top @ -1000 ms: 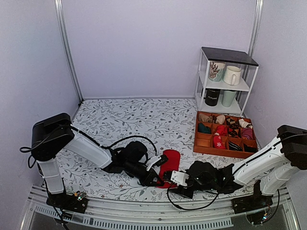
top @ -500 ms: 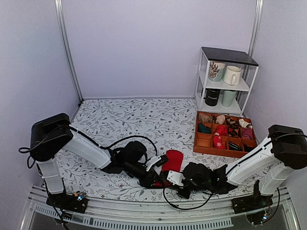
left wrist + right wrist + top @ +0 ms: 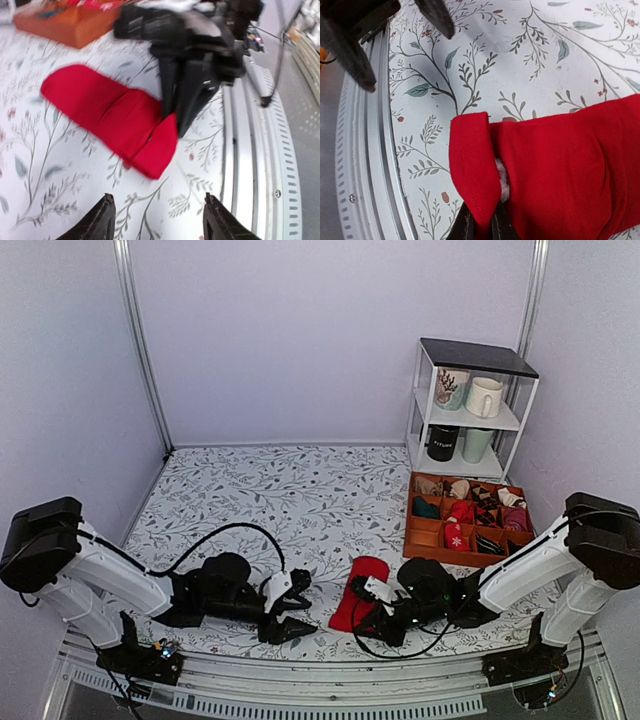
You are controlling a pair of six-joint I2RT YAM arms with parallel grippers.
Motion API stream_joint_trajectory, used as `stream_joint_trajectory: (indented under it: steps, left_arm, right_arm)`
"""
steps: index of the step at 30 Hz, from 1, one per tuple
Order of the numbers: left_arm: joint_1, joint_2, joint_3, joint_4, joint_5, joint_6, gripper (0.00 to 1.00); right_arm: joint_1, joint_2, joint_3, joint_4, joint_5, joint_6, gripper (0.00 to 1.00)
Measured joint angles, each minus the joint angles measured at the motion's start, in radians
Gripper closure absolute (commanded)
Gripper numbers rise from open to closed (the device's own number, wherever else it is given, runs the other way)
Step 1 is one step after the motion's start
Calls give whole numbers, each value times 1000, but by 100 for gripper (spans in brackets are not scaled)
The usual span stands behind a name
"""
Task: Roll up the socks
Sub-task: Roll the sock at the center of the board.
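Socks lay flat on the counter, near-left of the orange tray and apart from it. Their long axis ran roughly far-to-near, with the far end closer to the tray and the near end leaning away from it. Right gripper was at that near end, closed tight on a folded-over flap of the red fabric. Left gripper was on the side of the socks away from the tray, near them but not touching, its jaws spread wide and empty.

The right arm was the nearer one and already had the cloth. Judging from this, the roll would have to run up the long axis from the pinched end toward the tray-side end, with the left arm free to pin.

The right wrist view showed the fold close up: a turned edge over the fingertips and a pale patch tucked under it, too small to see from the top. The left wrist view showed the socks' full length and the right gripper on the flap. Only the top view showed the tray clearly.
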Motion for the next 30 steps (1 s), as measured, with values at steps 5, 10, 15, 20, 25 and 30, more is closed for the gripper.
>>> stream_joint_trajectory:
  steps: [5,10,15,20,25,30]
  left_arm:
    - [-30,74,17,135,-4,119,40]
    - [-34,216,85,185,30,188,41]
    - [-34,299,147,190,87,223,43]
    - [-40,335,177,201,147,238,56]
    - [-50,382,197,209,194,238,64]
    - [-50,407,206,222,208,234,69]
  right_arm:
    - [-58,31,-2,32,-139,95,92]
    - [-95,48,-2,37,-251,182,92]
    - [-117,56,-5,37,-314,227,92]
    - [-145,74,-3,39,-367,245,92]
    - [-164,90,2,40,-415,248,92]
    - [-172,98,4,39,-439,249,92]
